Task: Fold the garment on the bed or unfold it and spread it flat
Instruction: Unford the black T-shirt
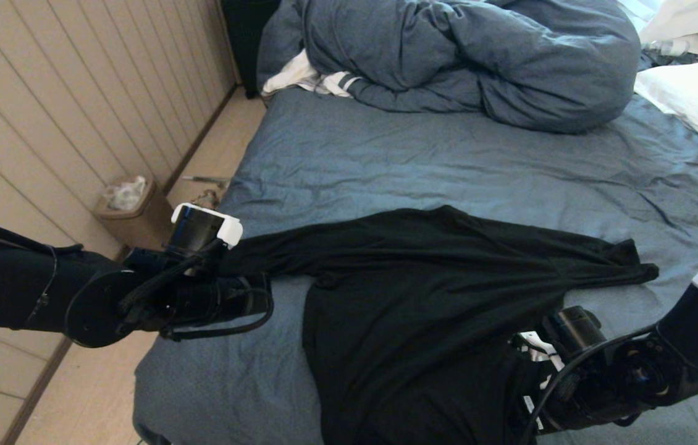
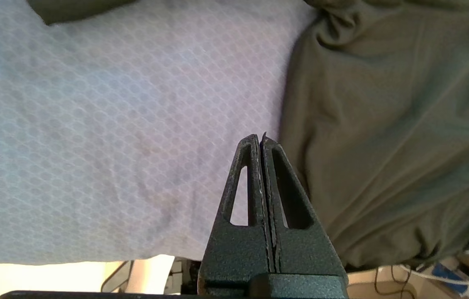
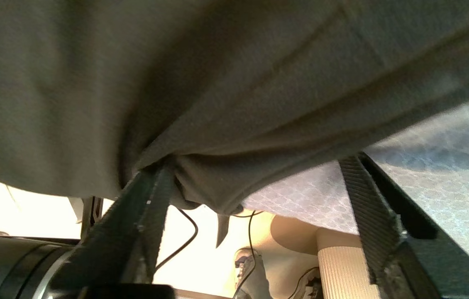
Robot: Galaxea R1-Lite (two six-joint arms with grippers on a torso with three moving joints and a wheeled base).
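Black long-sleeved shirt spread mostly flat on bed, left gripper jaws pressed together beside it, right gripper jaws spread under its hem.

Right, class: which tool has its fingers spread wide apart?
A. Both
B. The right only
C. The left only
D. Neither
B: the right tool gapes wide at the edge of the shirt, while the left tool is pressed shut.

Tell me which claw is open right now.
The right claw: its fingers stand wide apart at the edge of the garment. The left claw has its fingers pressed together.
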